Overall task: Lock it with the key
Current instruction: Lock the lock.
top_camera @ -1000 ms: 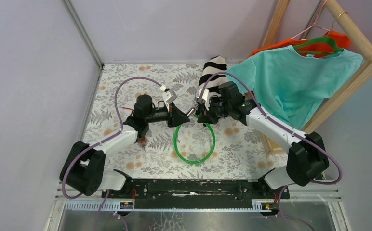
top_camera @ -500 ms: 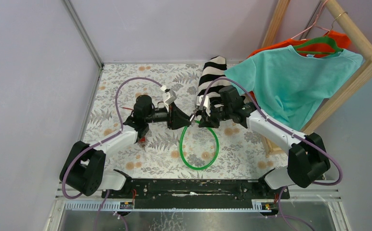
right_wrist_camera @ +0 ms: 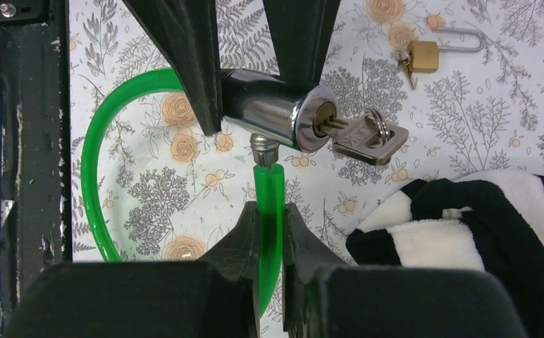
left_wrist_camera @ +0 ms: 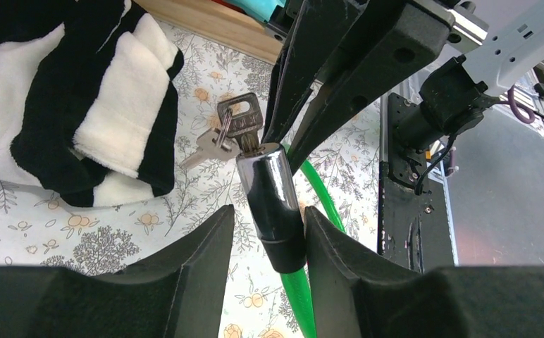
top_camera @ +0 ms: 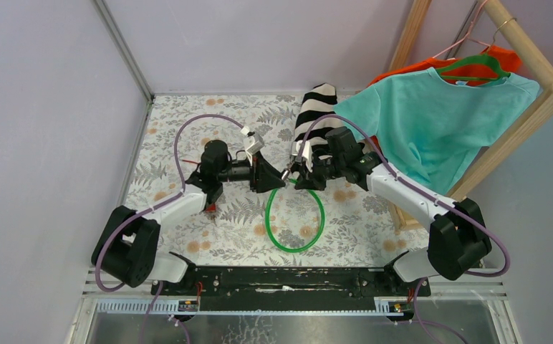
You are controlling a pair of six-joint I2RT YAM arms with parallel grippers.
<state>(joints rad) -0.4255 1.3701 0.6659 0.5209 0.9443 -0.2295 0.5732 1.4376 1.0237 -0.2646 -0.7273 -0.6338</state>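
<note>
A green cable lock (top_camera: 296, 246) loops over the floral table. Its chrome lock cylinder (left_wrist_camera: 273, 186) has the key (left_wrist_camera: 242, 121) in its keyhole, with a second key on the ring. My left gripper (left_wrist_camera: 269, 215) stands open around the cylinder: one finger touches it, the other is a little apart. My right gripper (right_wrist_camera: 270, 208) is shut on the green cable (right_wrist_camera: 269, 190) just below its metal end pin (right_wrist_camera: 263, 149), which points at the side of the cylinder (right_wrist_camera: 269, 104). The key (right_wrist_camera: 364, 137) sticks out to the right. Both grippers meet at the table's middle (top_camera: 284, 175).
A black-and-white striped cloth (top_camera: 315, 109) lies behind the grippers. A small brass padlock (right_wrist_camera: 424, 55) lies on the table. A teal shirt (top_camera: 424, 122) hangs on a wooden rack (top_camera: 524, 100) at the right. The black base rail (top_camera: 288, 276) runs along the near edge.
The left jaws have widened around the lock cylinder. The cable loop and the right gripper have shifted slightly towards the near edge.
</note>
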